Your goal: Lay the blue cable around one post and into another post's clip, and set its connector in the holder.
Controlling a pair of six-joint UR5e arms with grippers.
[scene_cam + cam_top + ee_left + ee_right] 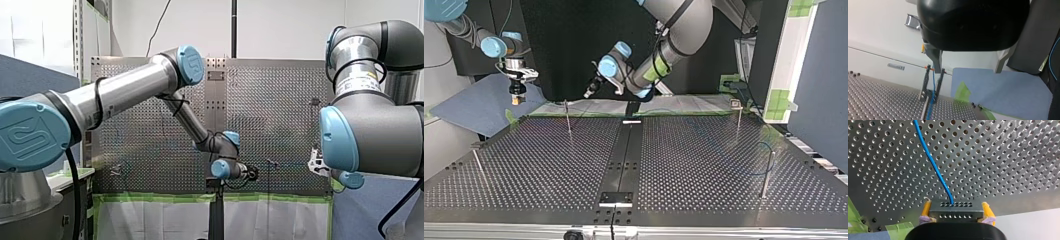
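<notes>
two yellow pads (987, 211) of my right gripper (956, 207) clamp the connector (958, 213); my left gripper (967, 70) gapes.

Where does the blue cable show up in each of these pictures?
Right wrist view: blue cable leaves the connector in my right tool.
Left wrist view: runs through a clip.
Top view: faint loop by the post at right.
Front view: cannot make it out.
Shared landmark: the perforated table.
</notes>
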